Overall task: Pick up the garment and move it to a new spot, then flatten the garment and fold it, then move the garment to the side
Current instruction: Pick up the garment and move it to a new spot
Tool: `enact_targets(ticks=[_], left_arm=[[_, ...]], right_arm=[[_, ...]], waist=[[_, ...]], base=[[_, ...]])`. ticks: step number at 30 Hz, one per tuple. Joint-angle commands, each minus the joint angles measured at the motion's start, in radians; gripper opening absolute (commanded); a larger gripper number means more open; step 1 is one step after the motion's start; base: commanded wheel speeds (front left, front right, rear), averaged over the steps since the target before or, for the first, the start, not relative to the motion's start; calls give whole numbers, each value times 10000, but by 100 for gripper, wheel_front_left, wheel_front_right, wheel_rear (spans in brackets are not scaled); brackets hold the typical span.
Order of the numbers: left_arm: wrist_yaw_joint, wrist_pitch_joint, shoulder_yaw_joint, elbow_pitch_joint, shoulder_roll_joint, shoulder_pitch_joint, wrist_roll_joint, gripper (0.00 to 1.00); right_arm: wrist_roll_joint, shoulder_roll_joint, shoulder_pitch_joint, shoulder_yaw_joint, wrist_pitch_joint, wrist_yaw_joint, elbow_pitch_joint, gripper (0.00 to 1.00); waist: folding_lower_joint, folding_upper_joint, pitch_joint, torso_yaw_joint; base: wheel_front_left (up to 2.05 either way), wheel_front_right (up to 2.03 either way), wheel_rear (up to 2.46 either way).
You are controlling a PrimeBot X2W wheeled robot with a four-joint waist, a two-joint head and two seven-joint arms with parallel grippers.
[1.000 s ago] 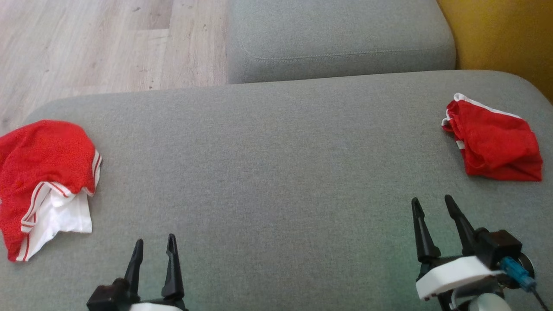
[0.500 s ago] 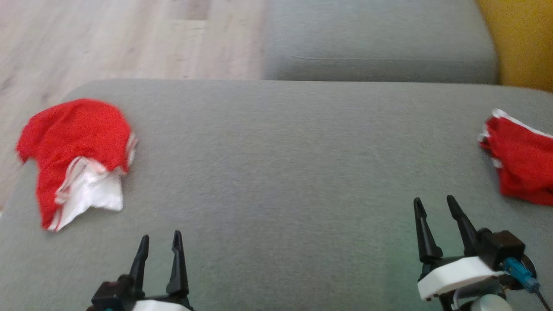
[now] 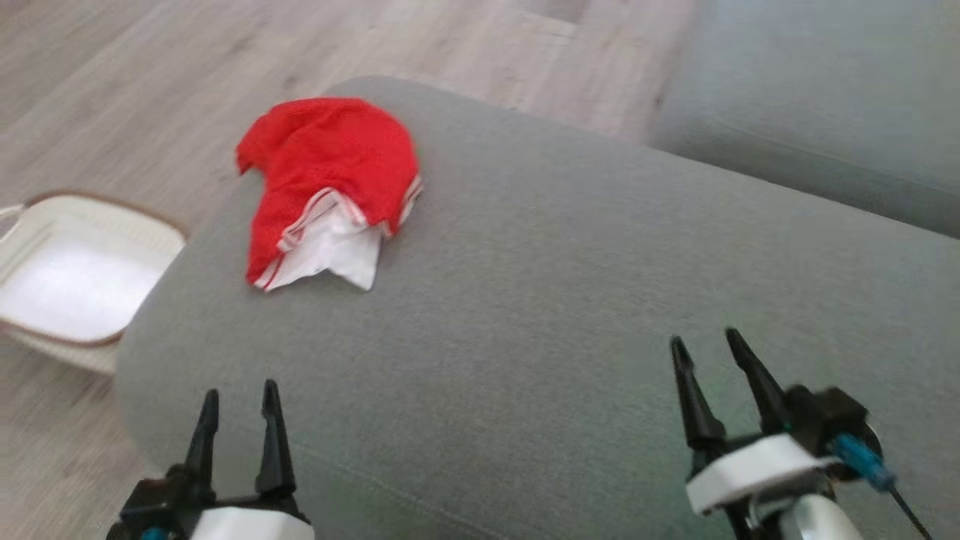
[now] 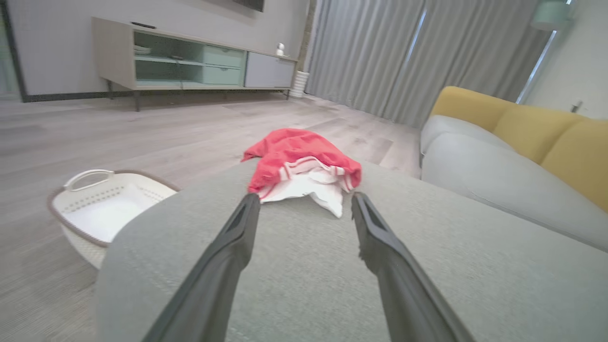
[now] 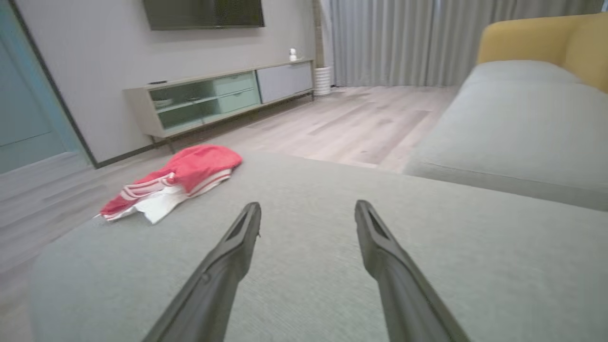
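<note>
Head view: crumpled red-and-white mesh garment (image 3: pixel 322 180) untouched on grey sofa cushion (image 3: pixel 525 300). Left pincer (image 3: pixel 240 390), right pincer (image 3: pixel 704 337) released, empty. Pickup pending; next likely left reach, clamp.

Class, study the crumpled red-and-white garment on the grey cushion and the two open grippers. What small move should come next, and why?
Probably ease the left gripper forward toward the garment. It lies crumpled and untouched on the cushion, straight ahead of that open, empty gripper, while the right gripper sits farther off.
</note>
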Motion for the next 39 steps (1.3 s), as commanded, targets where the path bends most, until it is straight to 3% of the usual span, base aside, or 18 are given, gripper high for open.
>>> enact_targets(ticks=[1,9,16,18,19,24,27,31,39], left_arm=[[62,-96,409,-402,101,-252,-42,100],[188,-176,634,-843,56,111,-11,100],[99,-179,753,-1079,320,-143,63,100],[23,13,824,-1163,677,-485,181,100],[-67,210,1068,-1324,1118,-975,202,100],[-339,1038,1476,-1745,2267,-2791,385,100],[-570,1461,1502,-1689,2592,-3613,326,100],[-1149,2394,1116,-951,2911,-5102,232,100],[-1982,3575,10,1992,2509,-6956,-63,100]], right_arm=[[-7,-53,-656,284,-81,65,-247,100],[1,-53,-1114,815,-143,65,121,100],[14,-53,-890,668,-283,65,111,100],[-34,-53,-710,460,-279,65,10,100],[-170,-53,-706,390,-146,65,-193,100],[-759,-53,-1053,88,256,65,-809,100],[-971,-53,-1214,-17,426,65,-1053,100],[-1372,-53,-1495,-175,783,65,-1563,100],[-1946,-53,-1868,-176,1447,65,-2302,100]], waist=[[1,0,216,380],[1,0,335,440],[1,0,340,474],[1,0,396,501],[1,0,753,241],[1,0,1675,-465],[1,0,1993,-727],[1,0,2572,-1145],[1,0,3638,-1808]], base=[[0,0,0],[0,0,0],[0,0,0],[0,0,0],[0,0,0],[0,0,0],[0,0,0],[0,0,0],[0,0,0]])
